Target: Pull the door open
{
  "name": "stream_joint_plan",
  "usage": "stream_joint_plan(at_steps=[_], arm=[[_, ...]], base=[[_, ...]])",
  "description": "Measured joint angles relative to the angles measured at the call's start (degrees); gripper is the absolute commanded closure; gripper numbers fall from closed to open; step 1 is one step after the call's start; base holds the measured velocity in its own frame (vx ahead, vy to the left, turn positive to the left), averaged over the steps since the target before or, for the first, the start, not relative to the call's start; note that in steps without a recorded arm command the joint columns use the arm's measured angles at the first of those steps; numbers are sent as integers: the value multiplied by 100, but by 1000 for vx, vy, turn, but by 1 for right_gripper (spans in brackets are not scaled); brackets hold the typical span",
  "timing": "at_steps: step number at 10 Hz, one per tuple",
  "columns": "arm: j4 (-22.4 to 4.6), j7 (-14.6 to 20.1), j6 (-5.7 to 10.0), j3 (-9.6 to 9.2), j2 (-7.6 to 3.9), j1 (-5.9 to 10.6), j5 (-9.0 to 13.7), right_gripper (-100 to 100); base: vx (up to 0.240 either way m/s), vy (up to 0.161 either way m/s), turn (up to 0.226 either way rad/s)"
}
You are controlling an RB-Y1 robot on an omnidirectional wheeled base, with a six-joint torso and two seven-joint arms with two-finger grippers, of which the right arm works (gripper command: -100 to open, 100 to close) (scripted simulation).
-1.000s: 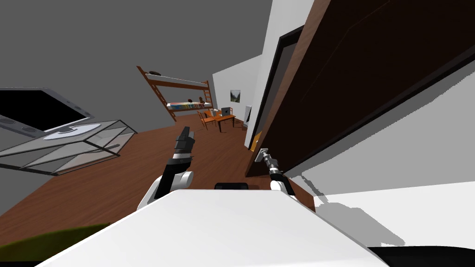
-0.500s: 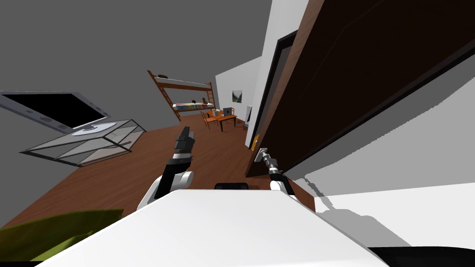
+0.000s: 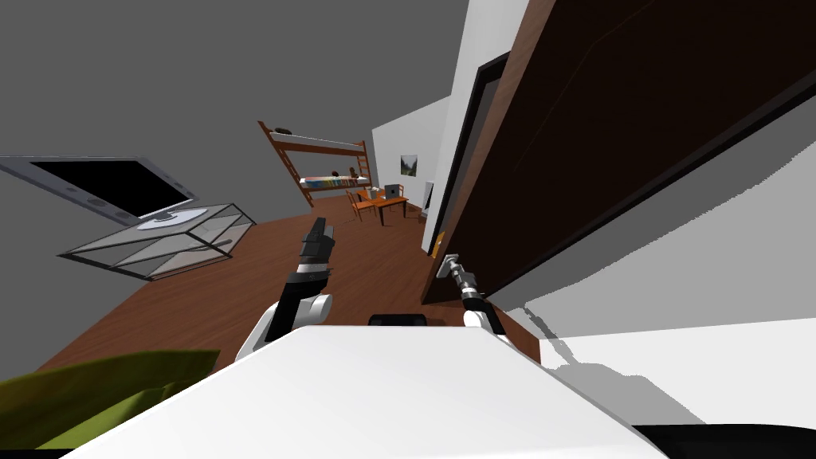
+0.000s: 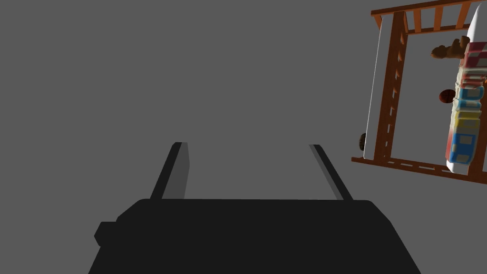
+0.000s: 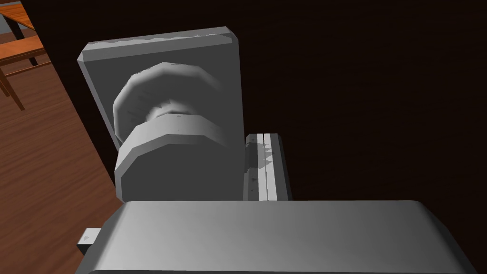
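The dark brown wooden door (image 3: 606,135) spans the upper right of the frame. Its grey round knob (image 5: 171,157) sits at centre, with the right gripper (image 3: 457,273) just beside it. The left gripper (image 3: 317,237) is left of centre. At mid left, a glass TV stand (image 3: 159,243) carries a flat grey-framed screen (image 3: 111,187). A brown wooden bunk bed (image 3: 319,163) stands behind, at upper centre.

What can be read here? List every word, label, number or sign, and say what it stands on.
No readable text anywhere.
The door knob and its grey plate: plain, unmarked.
The television screen: black, blank.
The wall picture: too small to tell.
The patchwork bedding on the bunk bed: colour blocks, no letters.
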State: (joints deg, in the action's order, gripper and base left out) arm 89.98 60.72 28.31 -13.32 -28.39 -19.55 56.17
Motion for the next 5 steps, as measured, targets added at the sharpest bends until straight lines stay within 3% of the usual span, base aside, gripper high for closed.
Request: stream_joint_plan(at_steps=[1, 3, 5], arm=[[55, 0, 11, 2, -11, -54, -1, -100], [-48, 84, 70, -51, -65, 28, -25, -100], [14, 19, 31, -45, -17, 5, -21, -100]], base=[[-48, -25, 21], [-57, -18, 46], [-16, -10, -18]])
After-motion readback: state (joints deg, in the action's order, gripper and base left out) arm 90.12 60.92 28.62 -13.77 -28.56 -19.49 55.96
